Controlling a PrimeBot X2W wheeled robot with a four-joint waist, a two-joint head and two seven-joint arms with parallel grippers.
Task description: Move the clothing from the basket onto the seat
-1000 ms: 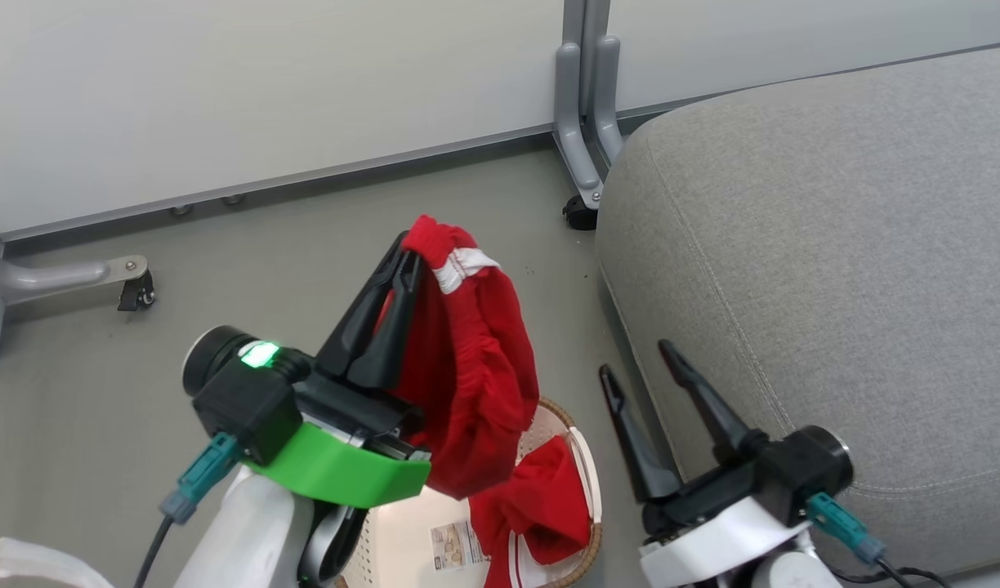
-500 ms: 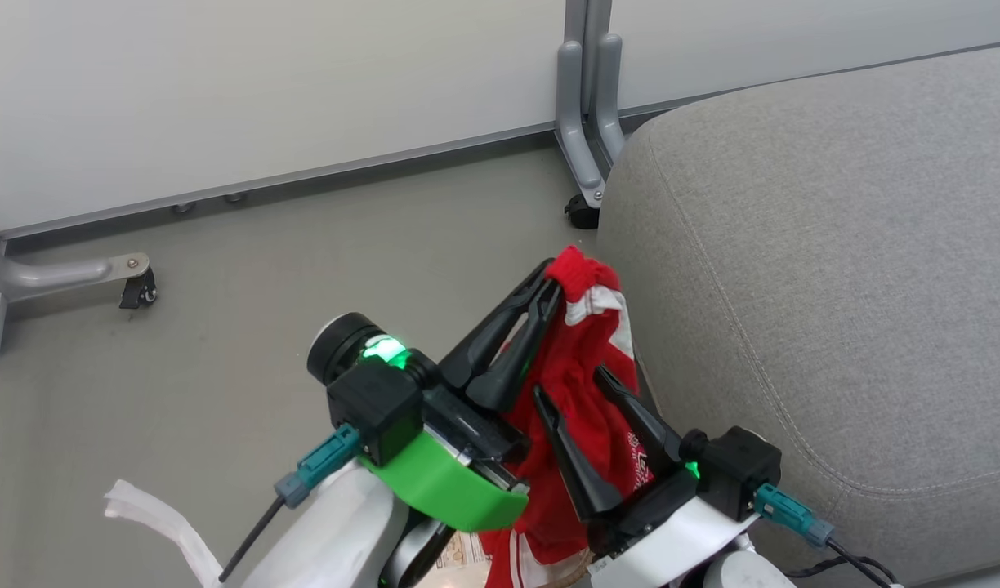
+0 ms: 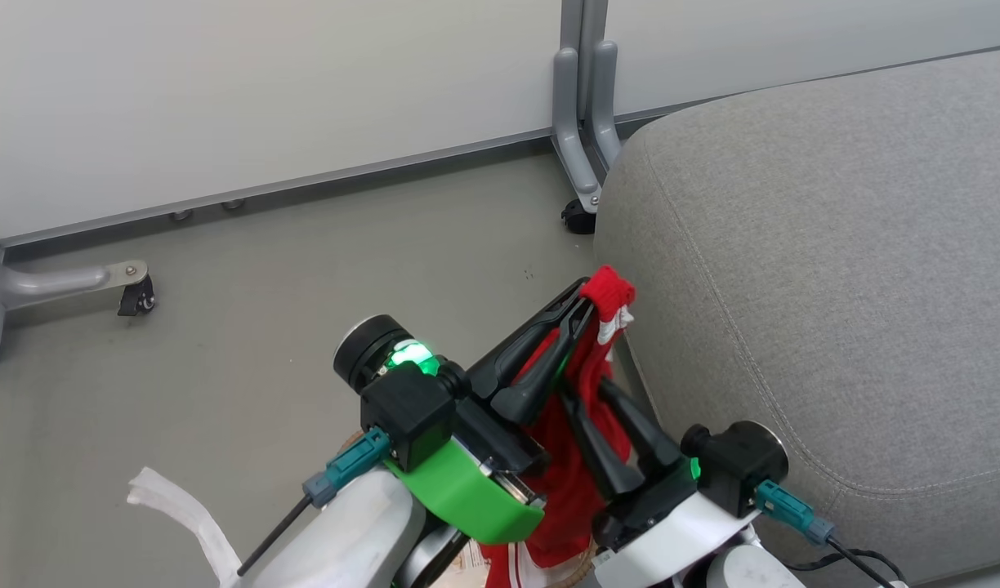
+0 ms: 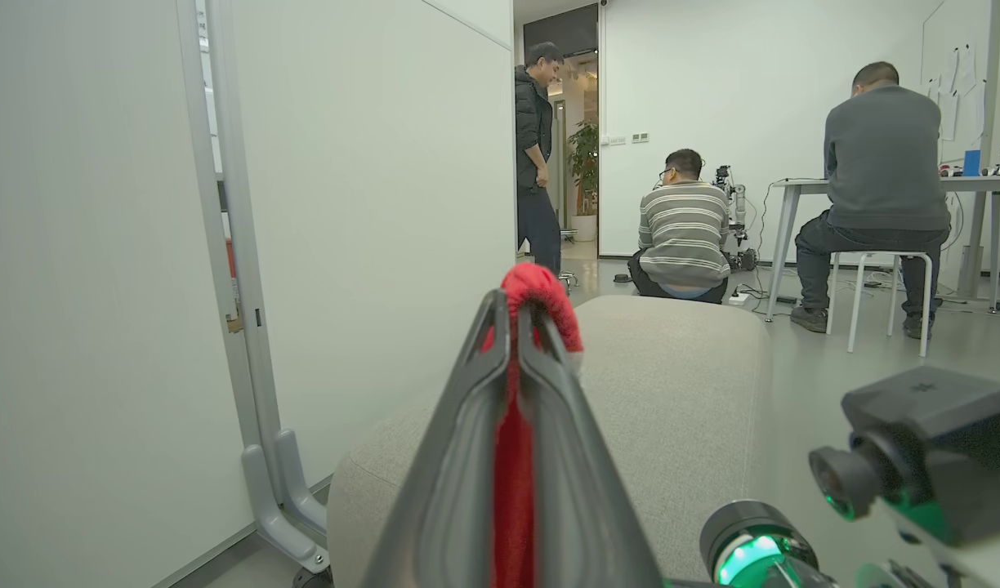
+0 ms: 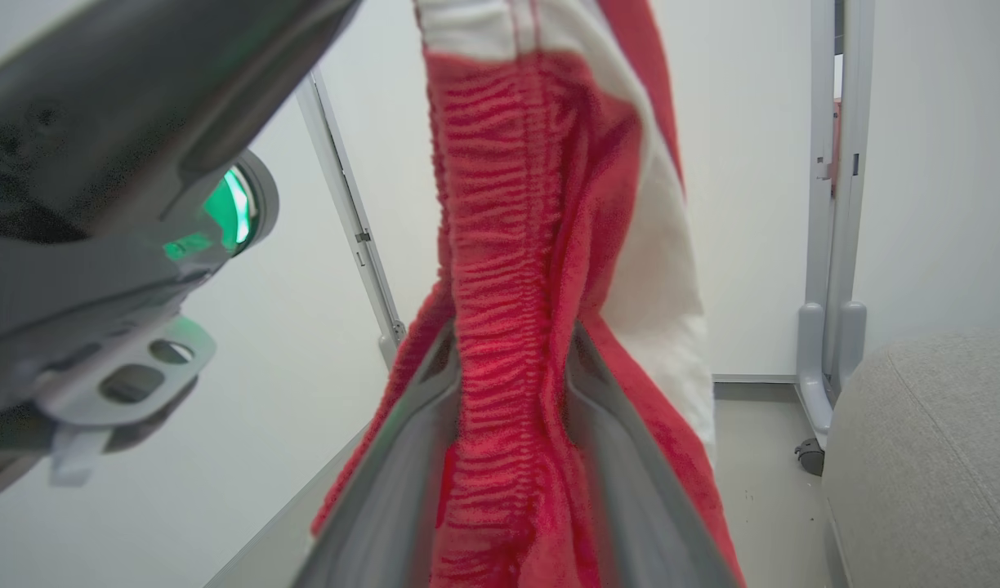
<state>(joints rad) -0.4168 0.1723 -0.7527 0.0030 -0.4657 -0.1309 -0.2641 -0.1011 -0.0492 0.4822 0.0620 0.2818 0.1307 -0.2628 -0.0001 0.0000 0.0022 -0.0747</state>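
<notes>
Right gripper (image 3: 586, 390) has narrowed around the red garment (image 3: 567, 490), grip unclear; left gripper (image 3: 586, 298) clamps its top. Close firmly before carrying it onto the seat (image 3: 835, 245).

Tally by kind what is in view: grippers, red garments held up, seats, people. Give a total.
grippers: 2, left gripper and right gripper
red garment held up: 1
seat: 1
people: 3
total: 7
</notes>
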